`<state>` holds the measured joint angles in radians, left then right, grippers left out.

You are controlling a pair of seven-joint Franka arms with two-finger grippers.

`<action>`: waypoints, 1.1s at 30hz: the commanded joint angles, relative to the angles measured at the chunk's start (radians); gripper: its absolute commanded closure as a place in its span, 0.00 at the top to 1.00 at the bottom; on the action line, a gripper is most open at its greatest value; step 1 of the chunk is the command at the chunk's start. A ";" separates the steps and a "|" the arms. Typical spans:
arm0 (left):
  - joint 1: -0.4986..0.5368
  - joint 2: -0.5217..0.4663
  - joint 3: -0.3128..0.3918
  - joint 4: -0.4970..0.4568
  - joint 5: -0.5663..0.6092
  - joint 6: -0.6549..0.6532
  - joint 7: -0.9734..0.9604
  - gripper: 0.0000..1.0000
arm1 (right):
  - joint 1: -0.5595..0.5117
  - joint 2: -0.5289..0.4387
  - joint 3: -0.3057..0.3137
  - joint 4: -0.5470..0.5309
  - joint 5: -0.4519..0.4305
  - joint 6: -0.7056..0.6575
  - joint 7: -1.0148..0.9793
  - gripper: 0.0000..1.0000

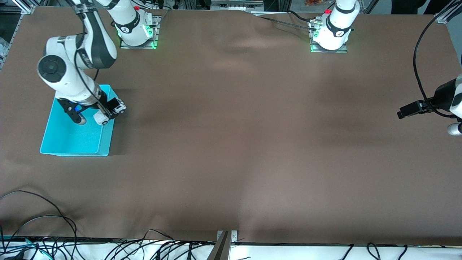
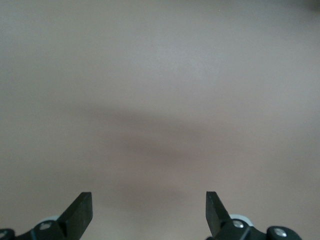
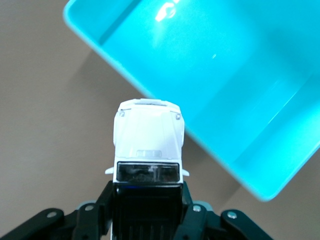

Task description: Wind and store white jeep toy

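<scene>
My right gripper (image 1: pixel 110 110) is shut on the white jeep toy (image 1: pixel 116 105) and holds it in the air over the rim of the turquoise bin (image 1: pixel 68 139) at the right arm's end of the table. In the right wrist view the jeep (image 3: pixel 148 140) shows its white bonnet, dark windscreen and black roof between the black fingers (image 3: pixel 102 202), with the bin's wall (image 3: pixel 235 165) just past its nose. The bin's inside looks empty. My left gripper (image 1: pixel 401 113) is open and empty, waiting over bare table at the left arm's end; its fingertips (image 2: pixel 80 212) stand wide apart.
A brown cloth (image 1: pixel 231 144) covers the table. Black cables (image 1: pixel 43 220) lie along the table's edge nearest the front camera. A black cable (image 1: pixel 418 47) hangs by the left arm.
</scene>
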<state>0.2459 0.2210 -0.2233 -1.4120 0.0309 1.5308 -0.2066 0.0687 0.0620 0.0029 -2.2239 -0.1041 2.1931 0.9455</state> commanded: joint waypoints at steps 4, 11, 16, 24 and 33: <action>-0.002 -0.002 0.002 0.002 -0.016 -0.009 0.026 1.00 | -0.012 -0.036 -0.127 -0.006 0.000 -0.064 -0.290 0.00; -0.002 -0.002 0.002 0.001 -0.016 -0.009 0.026 1.00 | -0.012 -0.034 -0.213 -0.008 0.021 -0.076 -0.487 0.00; -0.002 -0.002 0.002 0.001 -0.016 -0.009 0.026 1.00 | -0.015 -0.019 -0.290 -0.008 0.043 -0.069 -0.689 0.00; -0.002 -0.002 0.002 0.001 -0.016 -0.009 0.026 1.00 | -0.017 0.039 -0.343 -0.006 0.086 -0.036 -0.861 0.00; -0.002 -0.002 0.002 0.001 -0.016 -0.011 0.026 1.00 | -0.018 0.125 -0.343 -0.006 0.092 0.053 -0.884 0.00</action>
<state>0.2458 0.2217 -0.2234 -1.4121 0.0309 1.5308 -0.2066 0.0522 0.1361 -0.3408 -2.2348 -0.0386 2.2057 0.1100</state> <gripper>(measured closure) 0.000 0.476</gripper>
